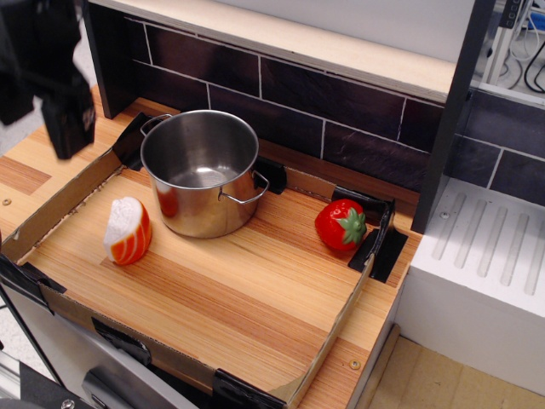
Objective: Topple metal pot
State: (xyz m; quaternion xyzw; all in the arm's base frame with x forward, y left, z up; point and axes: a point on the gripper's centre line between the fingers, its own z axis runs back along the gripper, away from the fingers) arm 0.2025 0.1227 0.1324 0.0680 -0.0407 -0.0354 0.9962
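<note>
The metal pot (pixel 203 173) stands upright and empty at the back left of the cardboard-edged wooden tray (pixel 221 298). It is shiny steel with a wire loop handle on each side. My gripper (pixel 68 128) is a dark, blurred shape at the upper left, raised above the tray's left edge, to the left of the pot and apart from it. Its fingers are blurred, but they are open.
An orange-and-white toy food piece (pixel 128 231) stands in front and to the left of the pot. A red toy strawberry (pixel 341 225) lies at the tray's back right. A dark tiled back wall (pixel 341 94) and a white sink block (pixel 485 281) border the tray.
</note>
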